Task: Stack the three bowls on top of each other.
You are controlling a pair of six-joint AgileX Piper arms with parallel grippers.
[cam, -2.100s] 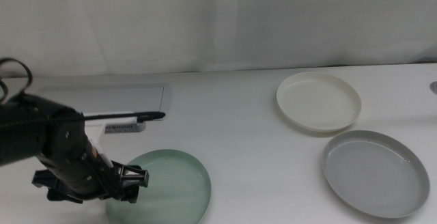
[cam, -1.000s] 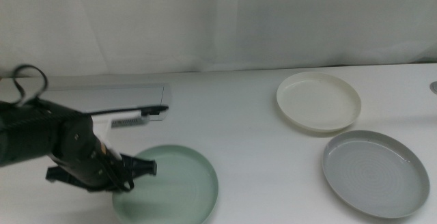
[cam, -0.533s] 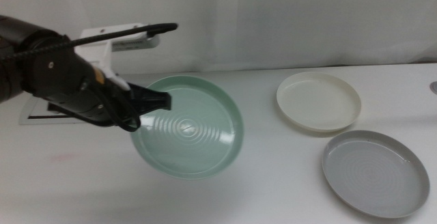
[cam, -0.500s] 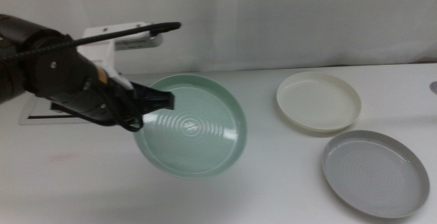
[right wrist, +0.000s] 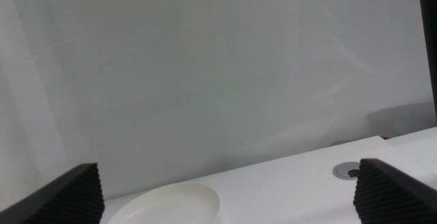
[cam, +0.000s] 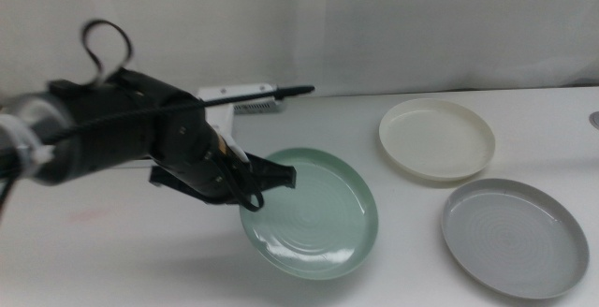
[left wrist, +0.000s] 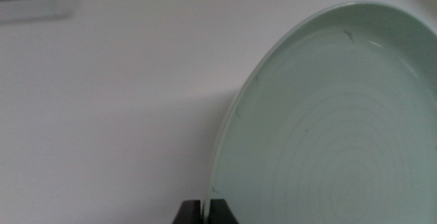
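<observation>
Left pincer (cam: pixel 281 177) clamped on the near-left rim of the mint green bowl (cam: pixel 314 215), bowl tilted and lifted off the desk (cam: pixel 412 251), jutting rightward from the jaws, cream white bowl (cam: pixel 436 138) and grey bowl (cam: pixel 515 237) flat at right, right pincer (right wrist: pixel 225 186) spread wide, holding nothing, out of the middle view.
</observation>
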